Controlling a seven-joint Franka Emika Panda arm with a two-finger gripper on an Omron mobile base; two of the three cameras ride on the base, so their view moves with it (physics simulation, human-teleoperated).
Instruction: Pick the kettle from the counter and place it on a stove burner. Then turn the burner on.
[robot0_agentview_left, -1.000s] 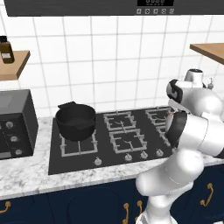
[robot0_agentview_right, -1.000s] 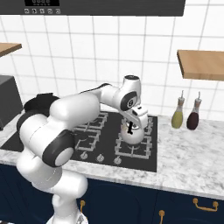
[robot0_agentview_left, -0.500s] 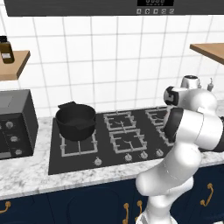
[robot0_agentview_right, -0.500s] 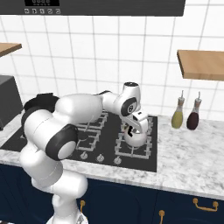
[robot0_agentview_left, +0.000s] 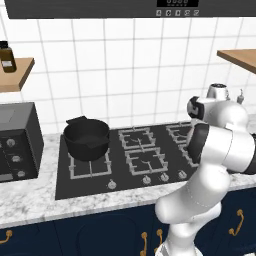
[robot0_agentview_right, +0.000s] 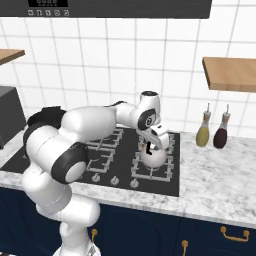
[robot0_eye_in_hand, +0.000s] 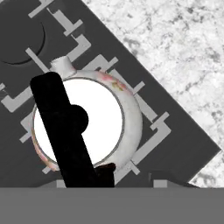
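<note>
One small white kettle (robot0_agentview_right: 152, 156) sits on the front right stove burner (robot0_agentview_right: 159, 171) of the black cooktop (robot0_agentview_left: 90, 180), at the corner nearest the marble counter (robot0_agentview_right: 225, 190). From the hand camera the kettle (robot0_eye_in_hand: 89, 124) is seen from straight above: its round white lid, a faint reddish pattern along the rim, the short spout toward the upper left, and the black arched handle (robot0_eye_in_hand: 65, 131) running as a broad dark bar across the top. Grey grate bars (robot0_eye_in_hand: 151, 131) stick out from under it on all sides, and the veined marble (robot0_eye_in_hand: 175, 52) takes up the upper right of that view. The gripper (robot0_agentview_right: 151, 144) hangs directly over the kettle, its white hand pointing down at the handle. One dark fingertip (robot0_eye_in_hand: 107, 168) shows just beside the handle's lower end, the other low to the right and apart from it, so the claw looks spread with nothing pinched between the tips, though whether it still touches the handle I cannot tell. In the left base view the arm's bulk hides the kettle and the burners on that side. Further out, a wide black pot (robot0_agentview_left: 87, 139) stands on the rear left burner, well apart from the kettle. Silver knobs (robot0_agentview_left: 146, 180) line the cooktop's front edge. Two bottles (robot0_agentview_right: 212, 131), one olive and one dark red, stand on the counter to the right by the tiled wall, beneath a wooden shelf (robot0_agentview_right: 230, 72). A dark appliance (robot0_agentview_left: 17, 142) sits at the counter's left end.
</note>
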